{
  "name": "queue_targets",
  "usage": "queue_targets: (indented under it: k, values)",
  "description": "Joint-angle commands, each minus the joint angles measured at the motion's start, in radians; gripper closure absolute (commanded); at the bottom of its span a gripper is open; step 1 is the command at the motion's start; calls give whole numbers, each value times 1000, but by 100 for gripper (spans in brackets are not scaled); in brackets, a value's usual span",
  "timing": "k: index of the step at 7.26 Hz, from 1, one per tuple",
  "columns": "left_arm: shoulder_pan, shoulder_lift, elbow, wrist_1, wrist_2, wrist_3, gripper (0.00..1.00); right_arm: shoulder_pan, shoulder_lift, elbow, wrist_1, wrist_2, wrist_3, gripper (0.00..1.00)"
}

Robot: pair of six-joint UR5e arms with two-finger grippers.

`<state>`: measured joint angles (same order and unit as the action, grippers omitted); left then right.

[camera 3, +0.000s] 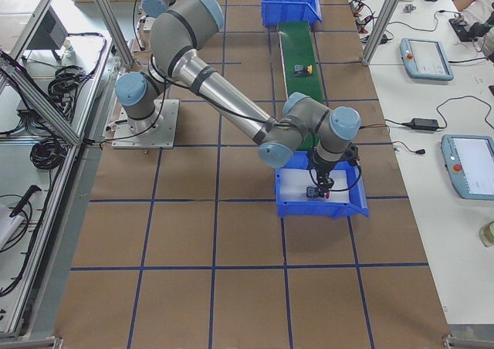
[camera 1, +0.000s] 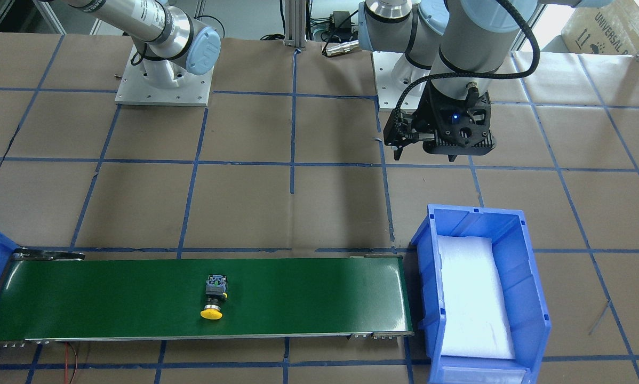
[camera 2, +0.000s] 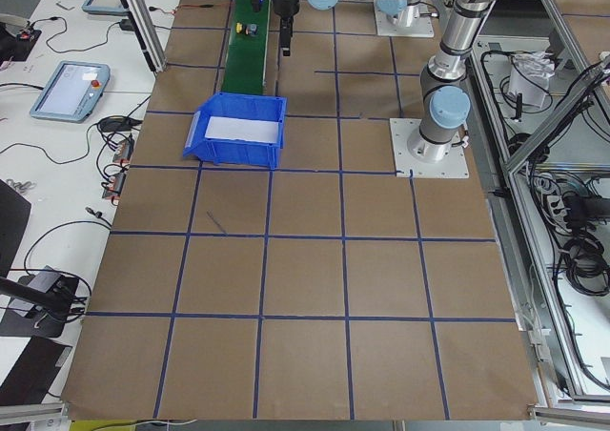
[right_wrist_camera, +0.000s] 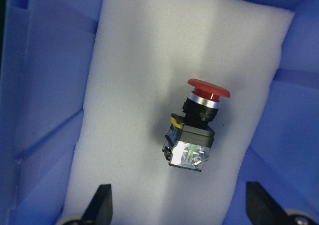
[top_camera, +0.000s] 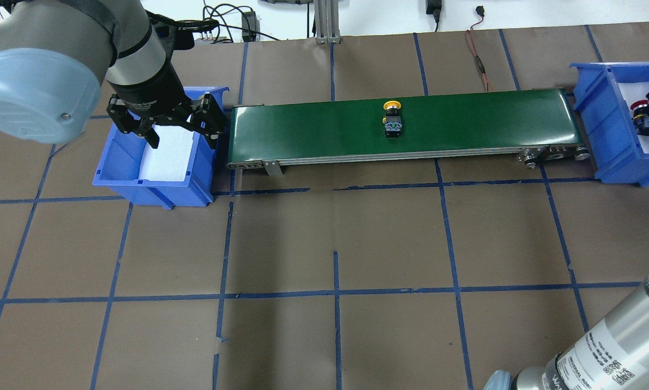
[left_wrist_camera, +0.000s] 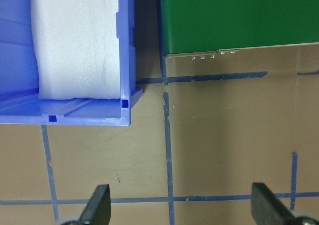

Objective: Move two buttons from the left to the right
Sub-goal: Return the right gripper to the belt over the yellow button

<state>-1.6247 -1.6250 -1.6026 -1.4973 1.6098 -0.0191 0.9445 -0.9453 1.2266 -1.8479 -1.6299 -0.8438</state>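
Observation:
The yellow button [camera 1: 213, 300] lies on its side near the middle of the green conveyor belt [camera 1: 309, 293]; it also shows in the overhead view [top_camera: 392, 116]. The red button [right_wrist_camera: 197, 130] lies on white foam in the right blue bin [top_camera: 606, 146]. My right gripper [right_wrist_camera: 179, 210] is open just above it, fingers wide apart and not touching it. My left gripper [top_camera: 183, 138] is open and empty, hovering over the bare table near the left blue bin [top_camera: 140, 184], which holds only white foam.
The belt runs between the two bins. A red wire [top_camera: 479, 59] lies behind the belt. The brown table is marked with a blue tape grid. The arm bases [camera 1: 165, 80] stand at the robot side.

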Motion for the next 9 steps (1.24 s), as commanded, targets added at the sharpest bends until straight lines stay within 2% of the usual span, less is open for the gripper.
queue_targets:
  k: [1, 2, 3, 5, 7, 8, 9]
  values:
    - [-1, 5, -12, 11, -5, -7, 0, 11, -70, -7, 48, 15, 6, 1]
    - [0, 11, -14, 6, 1, 2, 0, 16, -137, -4, 106, 88, 24, 1]
    - [0, 4, -13, 8, -4, -1, 0, 40, -160, -6, 215, 123, 38, 7]
    - [0, 7, -14, 6, 5, 2, 0, 202, -158, 17, 234, 84, 153, 7]
    - [0, 7, -13, 8, 1, 2, 0, 456, -187, 77, 228, -32, 480, 6]
    - [2, 7, -13, 8, -1, 2, 0, 546, -190, 86, 217, -33, 568, 5]
    - [3, 5, -13, 8, -2, 2, 0, 585, -181, 96, 216, -18, 630, 5]
